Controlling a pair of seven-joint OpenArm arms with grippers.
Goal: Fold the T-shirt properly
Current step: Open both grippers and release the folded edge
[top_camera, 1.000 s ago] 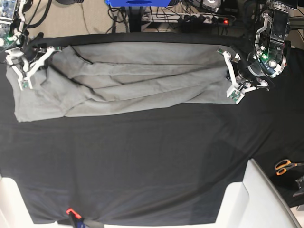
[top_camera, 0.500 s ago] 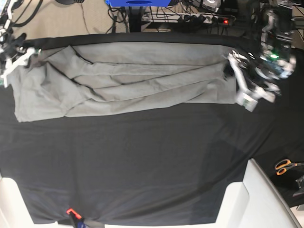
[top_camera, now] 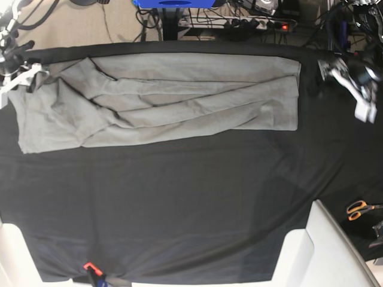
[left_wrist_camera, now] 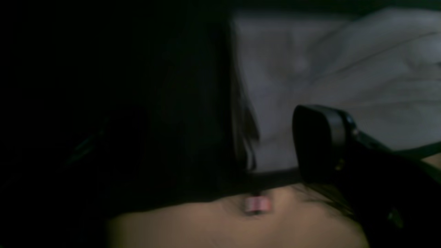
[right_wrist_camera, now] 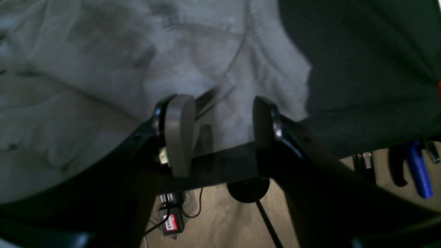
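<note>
T-shirt lies as long folded band across far half of bench. Left claw open, empty, off shirt's end. Right claw parted, empty, above other end. Between folds; next needs fresh grips for crosswise fold.

- You can read no text, brand, number or sign in any of the three views.
- In the right wrist view, the red-and-white label on a small black box on the floor carries marks too blurred for you to make out.
</note>
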